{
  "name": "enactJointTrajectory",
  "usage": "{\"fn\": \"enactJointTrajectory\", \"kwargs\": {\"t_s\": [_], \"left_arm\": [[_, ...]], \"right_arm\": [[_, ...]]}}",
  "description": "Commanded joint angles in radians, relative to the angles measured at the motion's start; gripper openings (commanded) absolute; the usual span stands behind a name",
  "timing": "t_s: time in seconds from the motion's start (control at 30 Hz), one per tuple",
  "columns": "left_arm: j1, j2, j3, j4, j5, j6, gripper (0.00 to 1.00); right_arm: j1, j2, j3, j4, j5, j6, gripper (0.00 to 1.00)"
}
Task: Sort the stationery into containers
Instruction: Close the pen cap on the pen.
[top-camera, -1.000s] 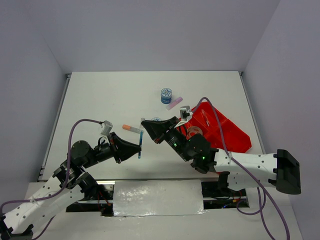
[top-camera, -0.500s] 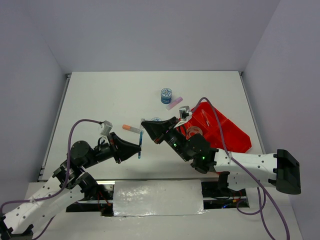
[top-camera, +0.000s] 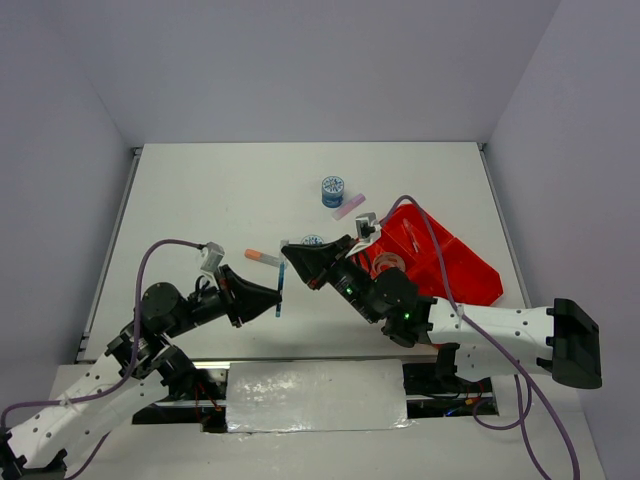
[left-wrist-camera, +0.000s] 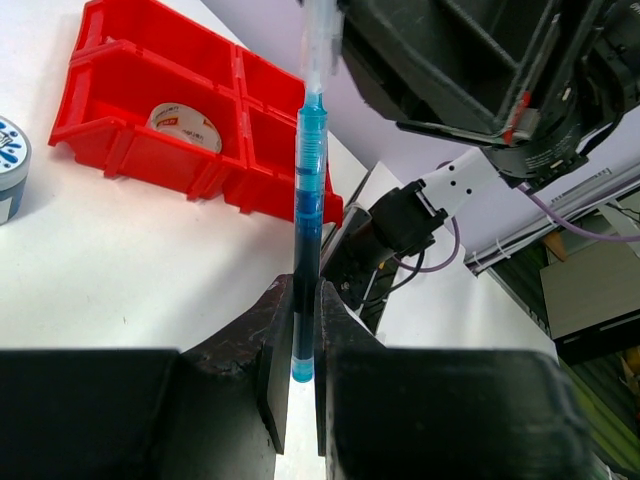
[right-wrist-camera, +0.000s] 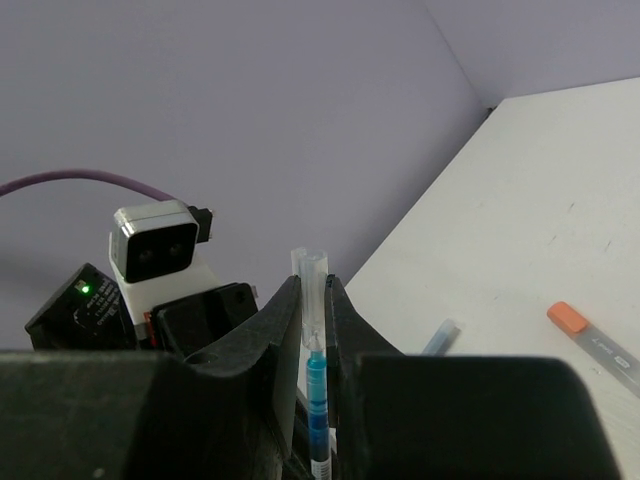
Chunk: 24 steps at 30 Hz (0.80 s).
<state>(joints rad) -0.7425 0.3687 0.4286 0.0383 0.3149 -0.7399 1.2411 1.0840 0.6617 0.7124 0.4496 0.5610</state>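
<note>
Left gripper (left-wrist-camera: 298, 305) and right gripper (right-wrist-camera: 313, 300) each pinch one blue pen (left-wrist-camera: 309, 170). Orange-tipped pen (right-wrist-camera: 592, 337) lies beside them; red tray (left-wrist-camera: 130, 160) sits behind the right gripper.

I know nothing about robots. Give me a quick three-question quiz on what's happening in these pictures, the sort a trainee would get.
1. True or false: the blue pen is clamped by the left jaws and the right jaws at once.
2. Which of these lies in a compartment of the red tray? A) an eraser B) a clear tape ring C) a stapler
3. Fill in: the pink stick lies beside a blue-white patterned ____.

Key: 1 true; 2 B; 3 jar.
</note>
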Motion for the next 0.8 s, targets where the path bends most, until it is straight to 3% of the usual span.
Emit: {"fn": "enactJointTrajectory", "kwargs": {"t_s": [0.0,0.77], "left_arm": [[-0.005,-0.008,-0.007,0.058,-0.010,-0.001,0.00],[-0.003,-0.036,-0.007,0.071,-0.004,0.020,0.00]], "right_arm": [[0.009,-0.003,-0.004,0.019,-0.012,0.013,0.00],[0.008,-0.003,-0.017,-0.027,-0.049,0.056,0.00]]}}
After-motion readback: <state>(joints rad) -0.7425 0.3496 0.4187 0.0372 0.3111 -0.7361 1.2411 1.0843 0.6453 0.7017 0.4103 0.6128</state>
